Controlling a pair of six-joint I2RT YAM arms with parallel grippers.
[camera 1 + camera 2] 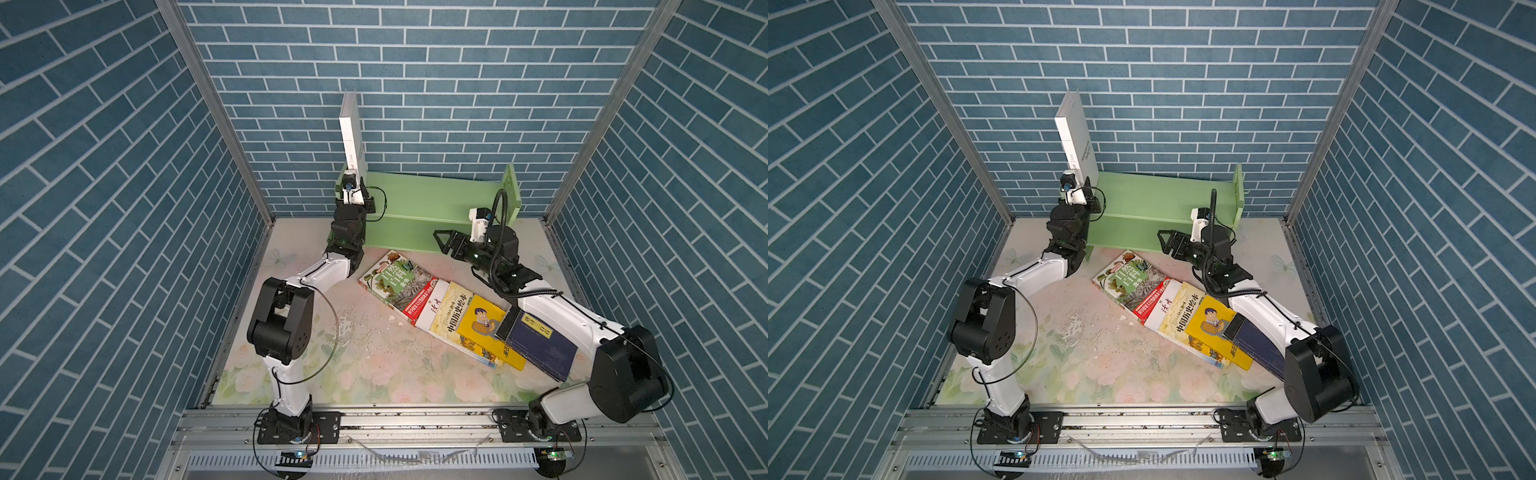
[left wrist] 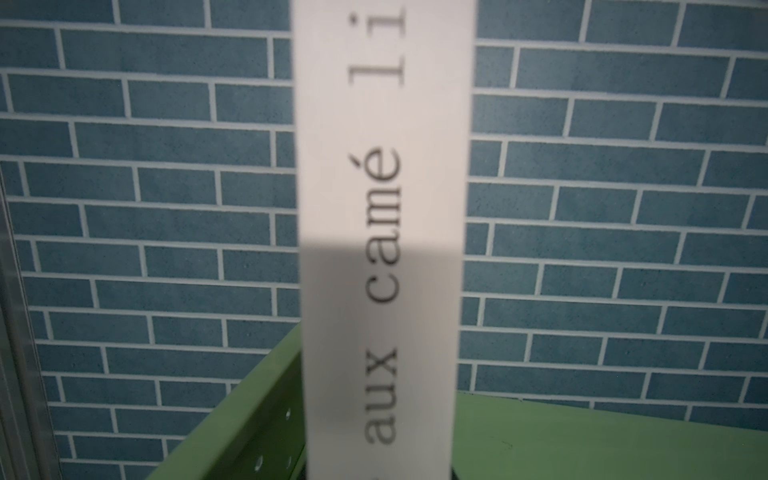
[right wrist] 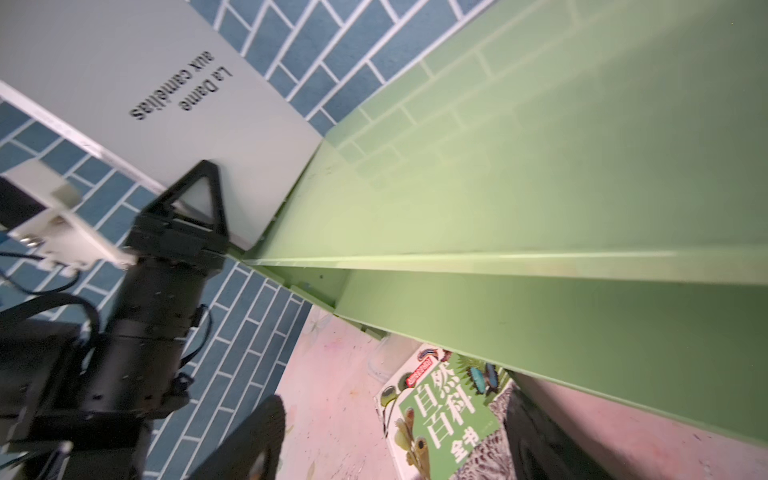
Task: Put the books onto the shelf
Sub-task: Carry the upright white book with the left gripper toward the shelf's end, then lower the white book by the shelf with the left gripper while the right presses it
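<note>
Barely begun, I'd say: left gripper (image 1: 354,180) clamped on the white book (image 1: 349,124), upright at the upper left end of the shelf (image 1: 415,199), right gripper (image 1: 441,242) spread empty, six other books (image 1: 457,316) lying toward the right edge of the table (image 1: 332,353)

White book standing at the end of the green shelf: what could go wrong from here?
1. The left tool grips the plain white book with black French title only at its lower corner; it stands tall, so it may tip once let go, since no other book props it on the light green wooden shelf.
2. The right tool hangs open close to the shelf's front edge; a careless move might knock the shelf.
</note>
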